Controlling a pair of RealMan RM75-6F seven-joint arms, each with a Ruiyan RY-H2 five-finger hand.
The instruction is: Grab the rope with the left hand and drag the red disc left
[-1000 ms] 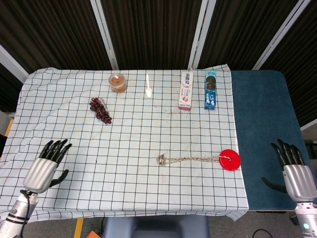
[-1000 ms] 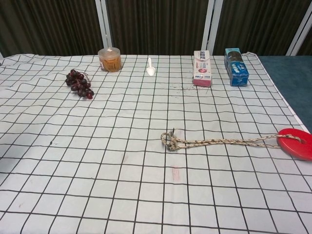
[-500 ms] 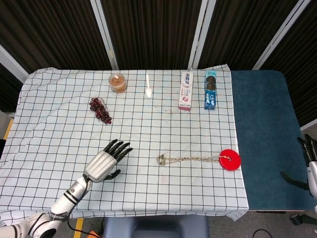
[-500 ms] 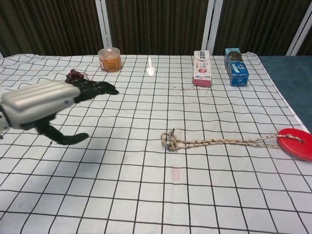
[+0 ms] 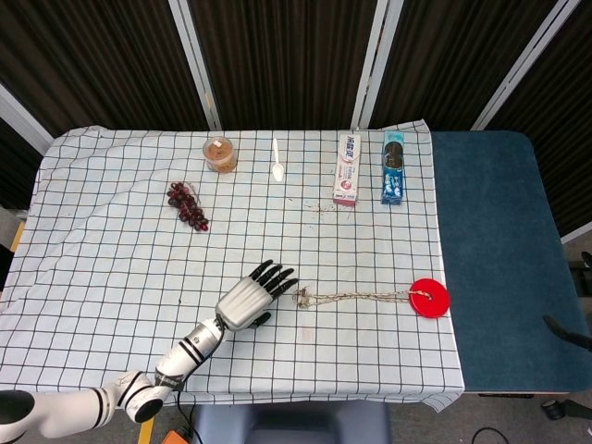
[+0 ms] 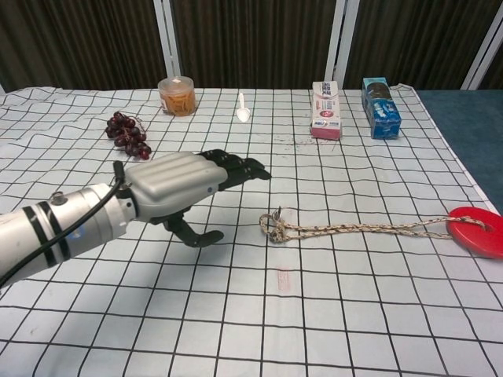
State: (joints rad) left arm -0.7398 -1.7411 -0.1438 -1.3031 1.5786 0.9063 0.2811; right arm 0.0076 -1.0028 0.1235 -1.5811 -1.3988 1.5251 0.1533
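The red disc [image 5: 429, 298] [image 6: 477, 230] lies flat near the right edge of the checked cloth. A pale braided rope [image 5: 356, 297] [image 6: 354, 229] runs left from it and ends in a knot. My left hand [image 5: 252, 298] [image 6: 189, 184] hovers just left of that knot, fingers stretched toward it and thumb hanging below, holding nothing and apart from the rope. Of my right hand [image 5: 569, 331] only a dark thumb and a fingertip show at the head view's right edge, over the blue surface, with nothing in them.
Along the back of the cloth stand a jar [image 5: 220, 154] [image 6: 176, 95], a white spoon [image 5: 277, 162], a pink toothpaste box [image 5: 346, 167] and a blue box [image 5: 393, 166]. Dark grapes [image 5: 188, 205] [image 6: 128, 134] lie at the left. Bare blue tabletop [image 5: 499, 259] lies right of the cloth.
My left hand has swept from the front left corner rightward across the cloth to just left of the rope's knot. My right hand has withdrawn toward the right edge. Rope and disc have not moved.
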